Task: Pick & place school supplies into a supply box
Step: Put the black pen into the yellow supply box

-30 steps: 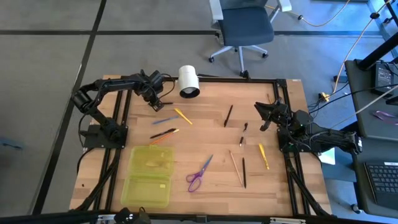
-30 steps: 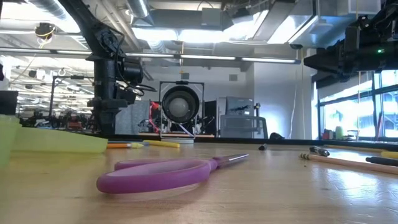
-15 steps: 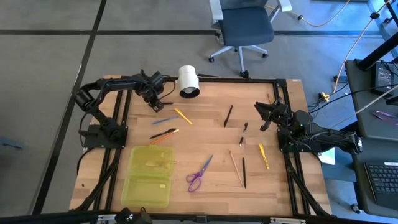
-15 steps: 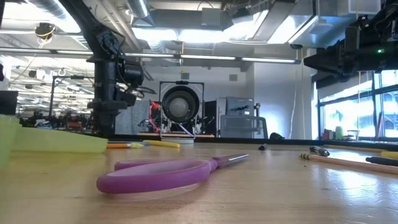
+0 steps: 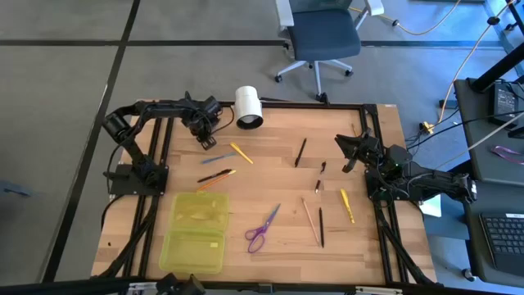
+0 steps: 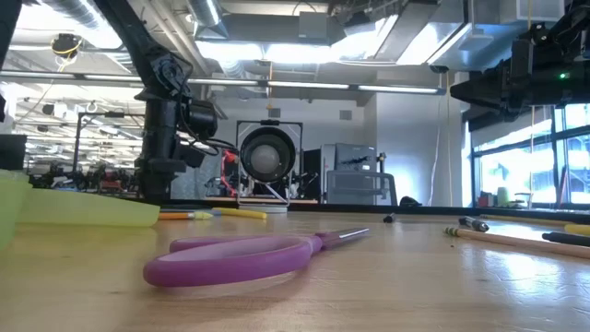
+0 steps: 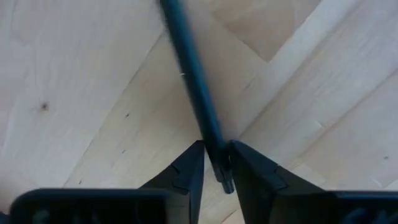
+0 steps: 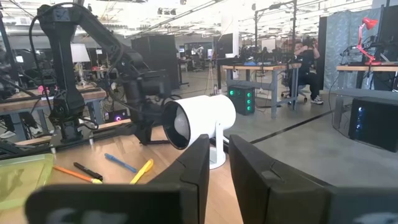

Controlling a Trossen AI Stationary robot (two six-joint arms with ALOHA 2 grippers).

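Note:
My left gripper (image 5: 204,138) stands over the table's far left part, pointing down, shut on a black pen (image 7: 193,74) that runs away from the fingers across the wood in the left wrist view. The other school supplies lie flat: blue pen (image 5: 217,157), yellow pen (image 5: 241,153), black and orange pens (image 5: 216,176), purple scissors (image 5: 263,229), more pens and a pencil (image 5: 309,217) on the right. The yellow-green supply box (image 5: 196,231) lies open near the front left. My right gripper (image 5: 344,154) waits, slightly open, above the right side. My left gripper (image 7: 214,158) pinches the black pen near one end (image 7: 214,146) between its two fingertips, coming from above and pointing down. The fingers lie across the pen. Whether the pen is off the wood, I cannot tell.
A white cylinder (image 5: 248,107) stands at the far edge, just right of my left gripper. The table's middle, between the scissors and the far pens, is bare wood. An office chair (image 5: 323,37) stands beyond the far edge. People sit far off in the room (image 8: 305,62).
My left arm has shifted a little toward the table's right, and its wrist has sunk slightly toward the table. The right arm and the loose supplies have kept still.

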